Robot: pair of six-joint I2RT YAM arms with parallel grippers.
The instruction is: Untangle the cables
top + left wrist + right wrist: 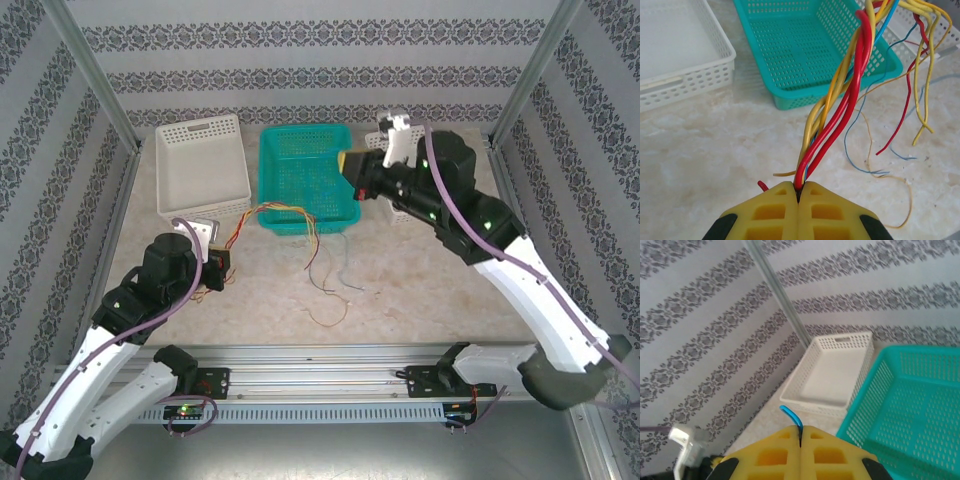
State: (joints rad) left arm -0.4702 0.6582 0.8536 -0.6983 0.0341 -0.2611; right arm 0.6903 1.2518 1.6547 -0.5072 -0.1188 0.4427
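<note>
Hard to read from above: the left pincer (217,268) is a dark knot low on the left of the pale marbled desk (430,285), its tips tucked under the wrist. The thin red, yellow and blue cables (270,208) blur together where they cross the front rim of the teal perforated plastic basket (305,180). A white perforated plastic basket (200,165) sits just left of it. Over at the teal basket's right rim, the right pincer (346,161) shows a yellow tip.

The left arm is folded low, wrist aimed at the baskets. The right arm reaches in from the right, elbow bent.

Left wrist view: yellow fingers (765,210) pressed together, clamped on the red and yellow bundle, which rises toward the teal basket, loose ends trailing on the desk. Right wrist view: fingers (835,452) together, nipping a short blue cable end (790,415).
</note>
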